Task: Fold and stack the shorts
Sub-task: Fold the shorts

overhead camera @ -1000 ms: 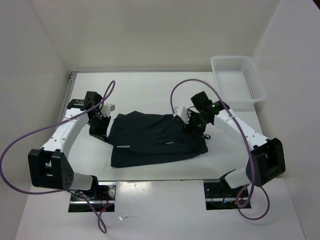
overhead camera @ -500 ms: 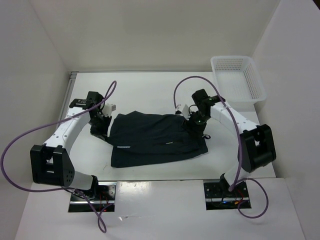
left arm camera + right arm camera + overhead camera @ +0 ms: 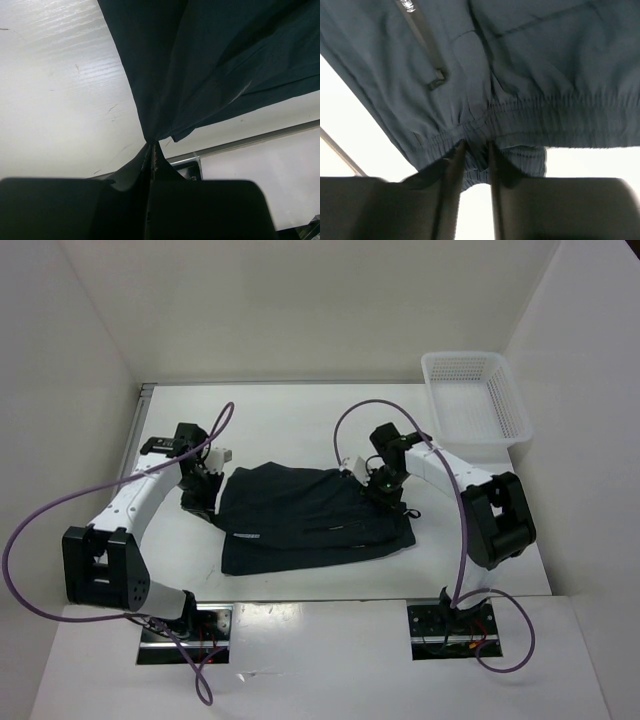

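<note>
Left gripper: you have it pinched tight on the shorts edge | right gripper: you are closing it on the waistband

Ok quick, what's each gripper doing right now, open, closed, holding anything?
Left gripper: shut on an edge of the shorts.
Right gripper: still closing on the shorts' elastic waistband.

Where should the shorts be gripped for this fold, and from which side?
The shorts lie flat, so pinch their edges from outside: the gathered elastic waistband, as the right hand does, and the opposite edge, as the left hand does.
</note>
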`<action>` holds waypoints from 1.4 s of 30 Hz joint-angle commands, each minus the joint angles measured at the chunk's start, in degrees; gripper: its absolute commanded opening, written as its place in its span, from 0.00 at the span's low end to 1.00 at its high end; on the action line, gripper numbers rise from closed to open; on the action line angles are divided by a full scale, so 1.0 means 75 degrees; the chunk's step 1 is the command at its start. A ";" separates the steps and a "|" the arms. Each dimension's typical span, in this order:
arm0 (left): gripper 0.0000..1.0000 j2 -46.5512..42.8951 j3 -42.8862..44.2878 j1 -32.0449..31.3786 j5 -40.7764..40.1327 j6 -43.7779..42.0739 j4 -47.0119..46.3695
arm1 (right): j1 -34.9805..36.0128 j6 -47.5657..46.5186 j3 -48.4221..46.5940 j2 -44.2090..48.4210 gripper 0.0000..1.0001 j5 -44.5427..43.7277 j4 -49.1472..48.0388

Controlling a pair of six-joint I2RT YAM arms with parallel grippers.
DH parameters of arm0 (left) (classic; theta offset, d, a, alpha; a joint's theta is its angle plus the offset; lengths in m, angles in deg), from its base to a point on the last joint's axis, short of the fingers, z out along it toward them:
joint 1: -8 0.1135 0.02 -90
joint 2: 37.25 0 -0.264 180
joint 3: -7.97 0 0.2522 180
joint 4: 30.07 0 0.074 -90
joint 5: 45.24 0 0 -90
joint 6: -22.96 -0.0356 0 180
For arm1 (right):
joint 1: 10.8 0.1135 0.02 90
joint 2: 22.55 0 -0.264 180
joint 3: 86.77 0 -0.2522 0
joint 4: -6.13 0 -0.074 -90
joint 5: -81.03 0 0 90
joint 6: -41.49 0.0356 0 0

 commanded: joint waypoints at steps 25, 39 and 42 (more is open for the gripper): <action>0.00 0.1683 0.3951 -0.0408 0.0215 -0.0031 -0.0940 | -0.1336 0.1775 -0.1443 0.0673 0.00 -0.1387 -0.2820; 0.00 0.0229 0.1287 -0.0960 0.0894 -0.0031 -0.0038 | -0.1594 0.0556 -0.0925 0.1272 0.00 -0.0802 -0.1943; 0.00 0.0031 0.1462 -0.0960 0.1255 -0.0031 0.0312 | -0.1594 -0.0227 -0.0927 0.1552 0.00 -0.0474 -0.1158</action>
